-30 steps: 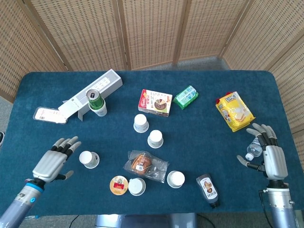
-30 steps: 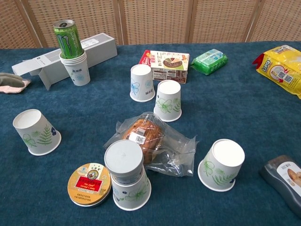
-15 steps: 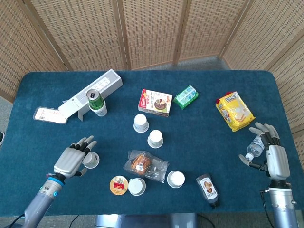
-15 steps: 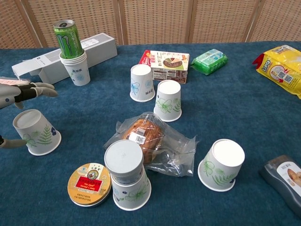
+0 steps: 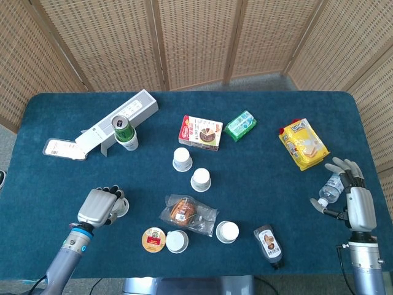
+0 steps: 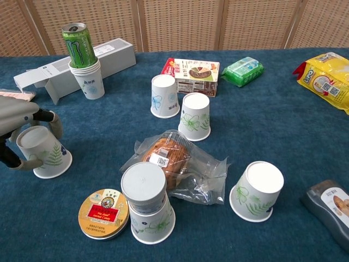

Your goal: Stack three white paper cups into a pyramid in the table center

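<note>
Two white paper cups stand upside down near the table's middle, one [image 5: 182, 159] [image 6: 164, 96] just behind the other [image 5: 201, 179] [image 6: 195, 116]. A third upturned cup [image 5: 227, 232] [image 6: 256, 191] sits at the front right. At the front left my left hand [image 5: 97, 207] [image 6: 19, 115] wraps around another upturned cup [image 5: 120, 208] [image 6: 42, 153], thumb low on its left side, fingers curled around its far side; the cup stays on the cloth. My right hand [image 5: 355, 201] hovers at the right edge with fingers spread, holding nothing, and only the head view shows it.
A bagged pastry [image 5: 187, 213] and a round tin [image 5: 154, 239] lie in front, beside a cup with a grey lid [image 6: 143, 183]. A green can [image 6: 77, 41] tops stacked cups by a grey box [image 5: 120, 121]. Snack packs [image 5: 303, 144] at the back, a sauce bottle [image 5: 269, 244] and a small water bottle [image 5: 329, 191] at right.
My left hand moved right onto the front-left cup and its fingers closed around it. The right hand barely shifted.
</note>
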